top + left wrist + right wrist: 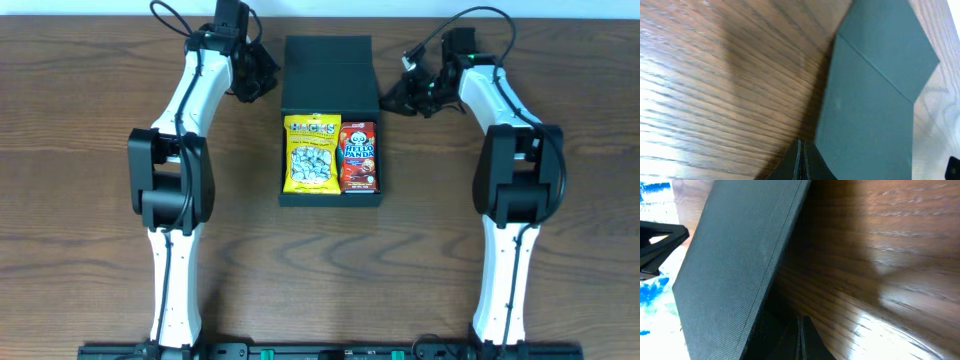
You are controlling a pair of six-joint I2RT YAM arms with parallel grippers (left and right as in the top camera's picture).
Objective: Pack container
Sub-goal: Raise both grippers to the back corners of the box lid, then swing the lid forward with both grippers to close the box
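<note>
Beside the table's far edge, pressed-together left gripper (264, 80) and right gripper (396, 99) flank the teal-black matte square cardboard container (327, 72); uneven pushes could skew it.

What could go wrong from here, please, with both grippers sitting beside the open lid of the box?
1. The left gripper and right gripper look shut and flank the lid; an uneven push from either side could twist it or slide the container across the table.
2. The yellow pack and red pack fill the container's width; if either sits proud, the closing lid might catch on it.
</note>
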